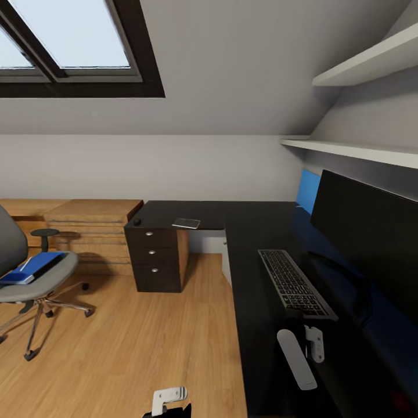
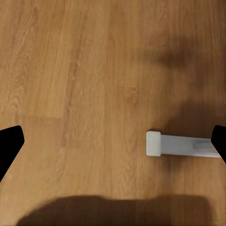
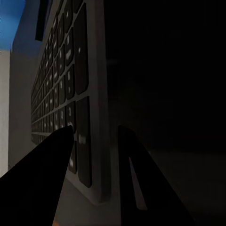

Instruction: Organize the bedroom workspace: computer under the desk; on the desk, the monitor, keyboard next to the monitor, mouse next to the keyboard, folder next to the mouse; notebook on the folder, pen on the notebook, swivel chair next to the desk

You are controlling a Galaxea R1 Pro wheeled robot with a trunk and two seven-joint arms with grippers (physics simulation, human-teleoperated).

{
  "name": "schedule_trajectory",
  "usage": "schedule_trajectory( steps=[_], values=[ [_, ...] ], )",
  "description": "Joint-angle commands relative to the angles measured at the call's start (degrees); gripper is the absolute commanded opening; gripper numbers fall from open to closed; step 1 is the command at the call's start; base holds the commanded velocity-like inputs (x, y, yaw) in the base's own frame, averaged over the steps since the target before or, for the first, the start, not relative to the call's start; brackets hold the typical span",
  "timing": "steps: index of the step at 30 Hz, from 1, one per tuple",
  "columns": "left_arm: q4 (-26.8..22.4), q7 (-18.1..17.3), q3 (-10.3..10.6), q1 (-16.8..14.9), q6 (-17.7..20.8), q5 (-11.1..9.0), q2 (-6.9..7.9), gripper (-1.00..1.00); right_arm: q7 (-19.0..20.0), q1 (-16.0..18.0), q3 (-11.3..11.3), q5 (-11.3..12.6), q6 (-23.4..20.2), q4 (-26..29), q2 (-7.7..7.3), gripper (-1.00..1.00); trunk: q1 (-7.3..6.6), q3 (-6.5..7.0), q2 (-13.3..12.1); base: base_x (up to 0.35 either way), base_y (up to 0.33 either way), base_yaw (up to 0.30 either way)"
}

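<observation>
The black desk (image 1: 255, 325) carries the wide black monitor (image 1: 366, 232) at the right. The silver-grey keyboard (image 1: 295, 283) lies flat in front of it. My right gripper (image 1: 298, 333) is at the keyboard's near end. In the right wrist view this gripper (image 3: 96, 136) is open at the keyboard's edge. On the desk's far wing sit the small dark mouse (image 1: 137, 221) and a thin notebook (image 1: 186, 223). The grey swivel chair (image 1: 23, 284) at the left holds the blue folder (image 1: 36, 266); a slim pale streak on it looks like the pen (image 1: 26, 264). My left gripper (image 1: 169, 399) hangs open over the floor. The computer is out of view.
A black drawer block (image 1: 157, 258) stands under the desk's far wing, with a low light-wood unit (image 1: 93, 232) beside it. Wood floor (image 1: 145, 337) lies between chair and desk. White shelves (image 1: 360, 151) hang above the monitor. Below the left gripper (image 2: 113, 141) lies a white bar (image 2: 179, 145).
</observation>
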State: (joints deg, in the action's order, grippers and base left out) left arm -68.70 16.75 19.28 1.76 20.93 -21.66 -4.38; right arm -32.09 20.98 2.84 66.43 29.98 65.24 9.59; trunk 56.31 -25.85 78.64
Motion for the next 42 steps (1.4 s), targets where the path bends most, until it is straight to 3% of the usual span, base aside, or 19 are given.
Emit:
schedule_trajectory(
  steps=[1,27,28,42],
  values=[
    [-0.1,0.5,0.1,0.0,0.2,-0.6,0.02,1.00,0.0,0.0,0.1,0.3,0.3,0.1,0.05,-1.00,0.01,-0.05,0.0,0.013,-0.012,0.000],
    [0.1,0.5,-0.1,0.0,0.2,-0.6,0.06,1.00,0.0,1.6,0.4,0.3,0.3,-1.9,-0.03,-1.00,0.01,-0.05,0.0,0.020,-0.012,0.000],
    [0.1,0.5,0.0,0.0,0.2,-0.6,0.07,1.00,0.0,1.6,0.4,0.3,0.3,-1.9,-0.02,1.00,0.01,-0.05,0.0,0.000,0.000,0.000],
    [0.1,0.5,0.0,0.0,0.2,-0.6,0.07,1.00,0.0,1.7,0.4,0.3,0.2,-1.8,-0.10,1.00,0.01,-0.05,0.0,0.000,0.000,0.000]
  ],
)
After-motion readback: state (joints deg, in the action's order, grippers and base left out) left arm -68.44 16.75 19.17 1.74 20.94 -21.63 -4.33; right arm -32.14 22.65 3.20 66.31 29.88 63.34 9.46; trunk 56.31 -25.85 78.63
